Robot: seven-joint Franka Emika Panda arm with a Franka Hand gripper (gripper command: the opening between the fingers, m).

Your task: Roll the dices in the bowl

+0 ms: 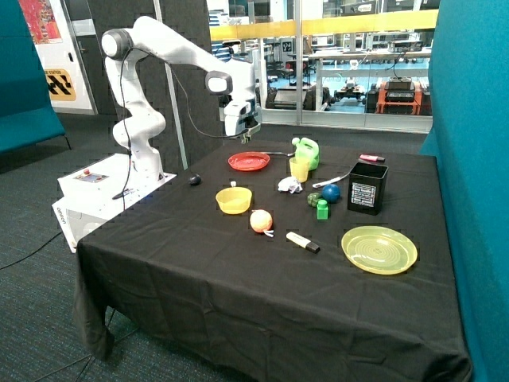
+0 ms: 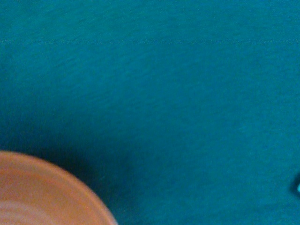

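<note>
While nothing has gone wrong yet, you've got a cluttered surface (image 1: 238, 302) to deal with, so here's the layout front to back. Closest to the camera sits a big yellow-green plate (image 1: 379, 249), then a marker (image 1: 303, 242) and an orange ball (image 1: 261, 220) just beside each other. Behind those is the yellow bowl (image 1: 234, 200), which I'd bet is your target, with a small white thing (image 1: 233, 184) poking up at its far rim. That might be a die, but it's too small to tell. I honestly can't spot any dice for sure.

Middle row: a green block (image 1: 322, 209), a blue ball (image 1: 331, 192), a crumpled white bit (image 1: 289, 185), a black box (image 1: 367, 188) and a yellow cup (image 1: 300, 169) with a green jug (image 1: 307, 151) right behind it. Further back is the red plate (image 1: 249, 161), and the hand (image 1: 246, 136) hangs above its far edge, well apart from the bowl. Whether the hand is clenched or released, I can't tell. The wrist view only shows cloth and a curved reddish rim (image 2: 47, 192), so it's over the plate, not the bowl.

Risks, as I see them: you drop down here and grab at the wrong dish. Swinging low toward the bowl could clip the cup or the ball. And a light plastic bowl will probably skid or tip if nudged, scattering whatever's inside.
</note>
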